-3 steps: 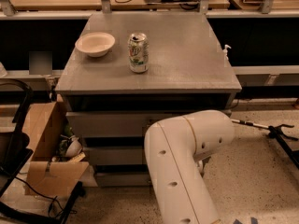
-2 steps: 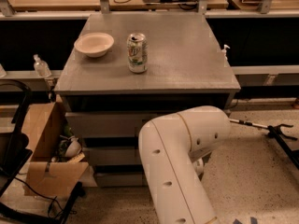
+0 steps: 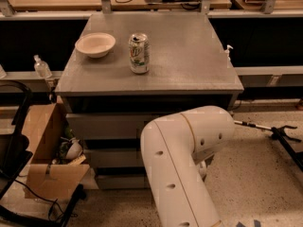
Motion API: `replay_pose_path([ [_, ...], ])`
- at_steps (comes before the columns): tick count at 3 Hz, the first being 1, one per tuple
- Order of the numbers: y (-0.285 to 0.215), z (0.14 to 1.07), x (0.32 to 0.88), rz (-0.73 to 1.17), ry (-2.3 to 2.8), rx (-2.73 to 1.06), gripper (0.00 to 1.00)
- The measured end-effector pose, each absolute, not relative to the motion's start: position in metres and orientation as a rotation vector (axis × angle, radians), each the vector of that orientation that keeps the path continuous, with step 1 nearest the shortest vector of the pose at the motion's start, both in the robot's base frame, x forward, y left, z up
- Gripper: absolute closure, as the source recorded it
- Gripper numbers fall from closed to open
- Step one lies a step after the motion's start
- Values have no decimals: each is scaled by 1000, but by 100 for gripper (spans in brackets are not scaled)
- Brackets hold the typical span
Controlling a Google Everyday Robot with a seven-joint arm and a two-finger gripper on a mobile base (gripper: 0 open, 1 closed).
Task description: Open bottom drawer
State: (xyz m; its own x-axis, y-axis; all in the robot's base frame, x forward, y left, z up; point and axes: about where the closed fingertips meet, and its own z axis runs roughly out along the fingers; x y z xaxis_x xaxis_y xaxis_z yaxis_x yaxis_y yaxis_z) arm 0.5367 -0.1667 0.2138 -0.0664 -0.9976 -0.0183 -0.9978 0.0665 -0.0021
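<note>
Where the grey cabinet meets the floor, the bottom drawer (image 3: 118,181) shows as a flat, matte grey strip, lowest of three fronts, its right part covered by the robot's arm (image 3: 180,164). The arm is smooth, cream-white and rounded, dotted with small holes, and bends at a fat elbow in front of the drawers. The end effector lies somewhere behind that elbow, low by the drawer fronts, so whether it is released or clenched cannot be told. On the grey table (image 3: 189,56) stand a shallow, pale, round bowl (image 3: 95,44) (nothing shows inside it) and, just right of it, an upright green-and-white can (image 3: 138,53). Left of the cabinet an open cardboard box (image 3: 45,160) holds mixed clutter. The floor (image 3: 255,174) is pale speckled terrazzo.
</note>
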Motion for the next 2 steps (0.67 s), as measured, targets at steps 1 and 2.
replay_pose_path([
  [1,-166,214,514,-37,2144,-2170,100],
  [2,-177,210,476,-82,2084,-2190,100],
])
